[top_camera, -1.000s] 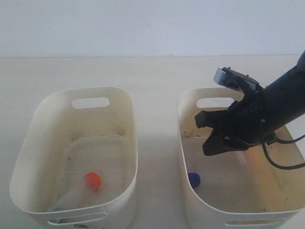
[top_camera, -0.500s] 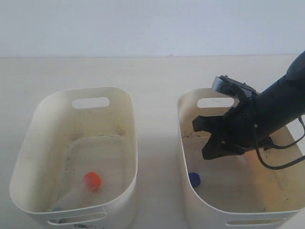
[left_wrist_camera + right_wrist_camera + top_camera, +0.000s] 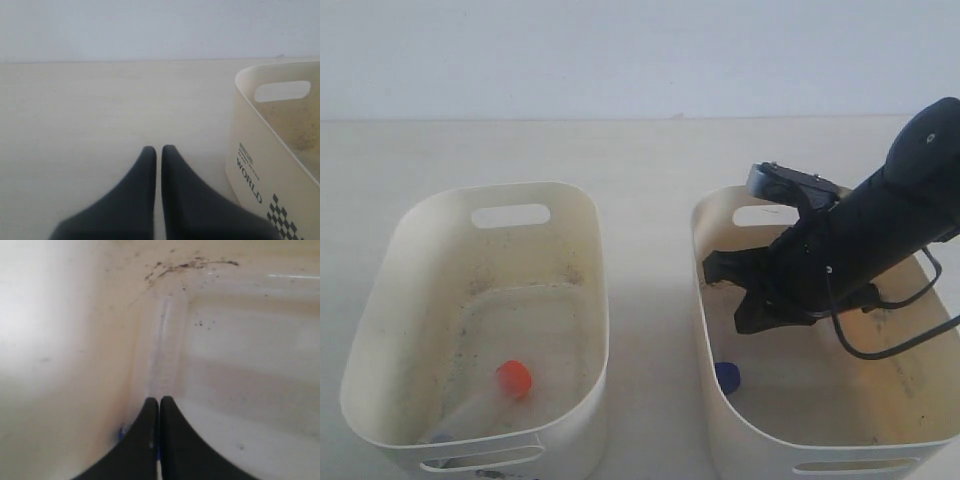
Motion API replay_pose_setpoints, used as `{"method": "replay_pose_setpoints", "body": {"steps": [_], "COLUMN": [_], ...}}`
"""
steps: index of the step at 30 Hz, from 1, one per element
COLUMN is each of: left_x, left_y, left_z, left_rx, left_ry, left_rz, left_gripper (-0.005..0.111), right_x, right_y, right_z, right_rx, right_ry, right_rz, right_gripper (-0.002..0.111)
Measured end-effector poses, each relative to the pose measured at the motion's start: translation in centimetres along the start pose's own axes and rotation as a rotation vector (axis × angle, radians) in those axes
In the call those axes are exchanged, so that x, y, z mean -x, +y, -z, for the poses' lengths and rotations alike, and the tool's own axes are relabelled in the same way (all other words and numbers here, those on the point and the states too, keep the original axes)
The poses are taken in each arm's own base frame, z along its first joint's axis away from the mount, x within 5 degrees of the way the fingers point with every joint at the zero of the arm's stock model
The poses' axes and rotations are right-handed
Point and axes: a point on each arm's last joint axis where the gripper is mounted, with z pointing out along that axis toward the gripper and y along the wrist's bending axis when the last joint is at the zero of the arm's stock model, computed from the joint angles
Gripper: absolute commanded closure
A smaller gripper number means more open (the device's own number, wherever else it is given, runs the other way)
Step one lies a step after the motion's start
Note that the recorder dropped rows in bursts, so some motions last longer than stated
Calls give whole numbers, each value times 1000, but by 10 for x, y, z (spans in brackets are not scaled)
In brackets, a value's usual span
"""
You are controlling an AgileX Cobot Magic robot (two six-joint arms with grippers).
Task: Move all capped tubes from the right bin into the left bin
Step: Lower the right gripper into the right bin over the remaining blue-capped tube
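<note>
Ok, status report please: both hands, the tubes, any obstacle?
Left hand shut, empty, beside left bin. Right hand shut, low inside right bin, above blue-capped tube. Orange-capped tube lies in left bin. No obstacle seen.

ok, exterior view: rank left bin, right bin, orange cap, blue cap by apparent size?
1. Left bin and right bin: about alike; the right one is cropped by the frame.
2. Orange cap.
3. Blue cap, partly hidden behind the bin wall, so unsure.

The right gripper (image 3: 729,294) hangs inside the right bin (image 3: 750,455), just above a blue-capped tube (image 3: 727,375) whose cap alone shows beside the bin's left wall. An orange-capped tube (image 3: 498,392) lies in the left bin (image 3: 565,440).
</note>
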Motion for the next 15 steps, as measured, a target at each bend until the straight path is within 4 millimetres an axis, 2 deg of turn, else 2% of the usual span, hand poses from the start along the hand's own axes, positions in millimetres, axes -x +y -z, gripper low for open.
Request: {"method": "replay_pose_setpoints", "body": {"steps": [15], "left_x": [0], "left_y": [0], "left_z": [0], "left_rx": [0], "left_ry": [0], "left_rz": [0], "left_gripper": [102], "right_x": [1], "right_y": [-5], "right_z": [0], "right_rx": [-51], "right_ry": [-10], "right_rz": [-25], "right_gripper": [109]}}
